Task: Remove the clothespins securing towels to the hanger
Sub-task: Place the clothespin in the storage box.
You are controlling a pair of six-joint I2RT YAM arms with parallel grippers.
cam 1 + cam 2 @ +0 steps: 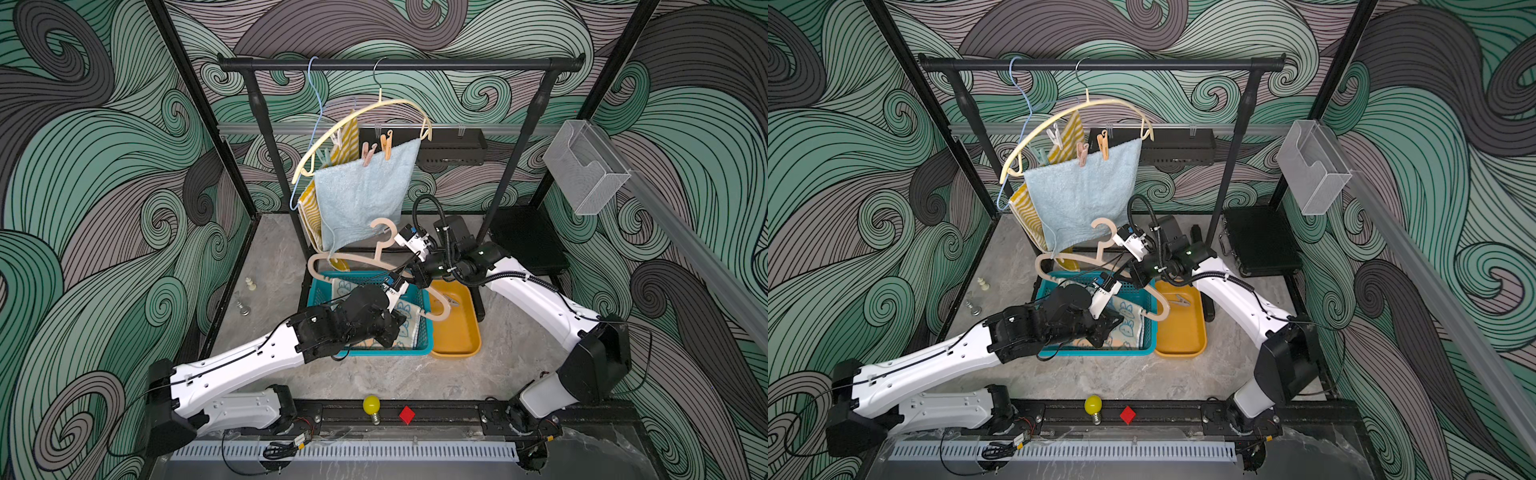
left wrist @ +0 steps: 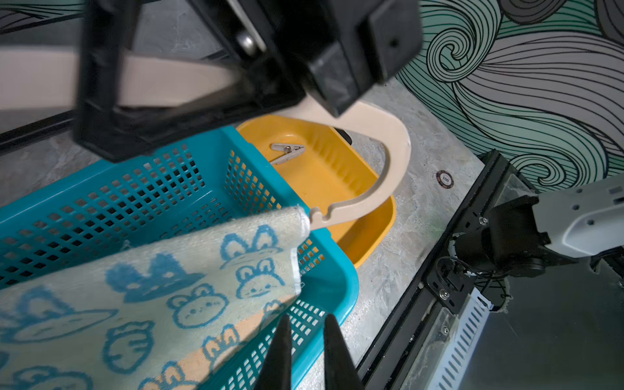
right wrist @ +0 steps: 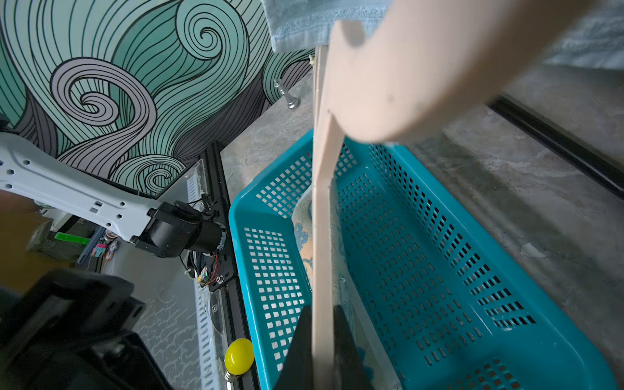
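Right gripper (image 3: 322, 309) is clamped on the beige hanger (image 2: 398, 158) above the teal basket (image 1: 399, 352), and the bunny towel (image 2: 169, 287) hangs from the hanger. Left gripper (image 2: 307, 315) hovers over the basket too, fingers just a narrow gap apart with nothing between them. The pink clothespin (image 1: 368, 154) and orange clothespin (image 1: 387, 145) pin the blue towel (image 1: 361, 195) to the cream hanger (image 1: 374, 106) on the far rail (image 1: 415, 64). One pale clothespin (image 2: 287, 151) sits in the yellow tray (image 2: 337, 175).
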